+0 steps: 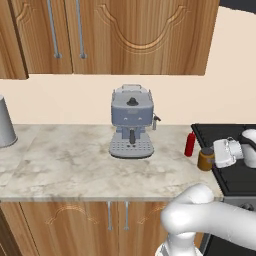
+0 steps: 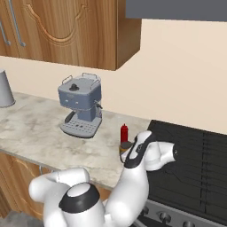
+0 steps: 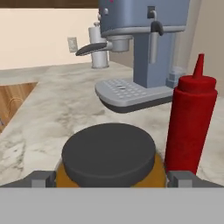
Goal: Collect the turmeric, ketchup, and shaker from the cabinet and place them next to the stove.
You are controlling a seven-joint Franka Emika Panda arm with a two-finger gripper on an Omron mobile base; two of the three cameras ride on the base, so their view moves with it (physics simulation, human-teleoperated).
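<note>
While the turmeric jar (image 1: 205, 159) stood upright on the marble counter (image 1: 65, 160) just beside the stove (image 1: 235, 170), the gripper (image 1: 216, 154) reached across from over the cooktop with its jaws spread wide on either side of the jar, the 2 fingertips (image 3: 40, 179) flanking the dark lid in the hand view without visibly pressing the glass. That posture read as a release rather than a grip: the jar looked already set down at its destination, in the narrow strip of counter at the stove's edge. The ketchup bottle (image 1: 190, 144) stood upright just beside the jar, a little farther from the arm and also near the stove, so 2 of the 3 items seemed to be delivered. The shaker was probably inside the cabinet (image 1: 130, 35), whose doors hung closed above the counter. A grey-blue espresso machine (image 1: 131, 127) sat farther from the stove, well apart from both containers. No brand, label or legible writing showed on the jar, the bottle or the machine.
</note>
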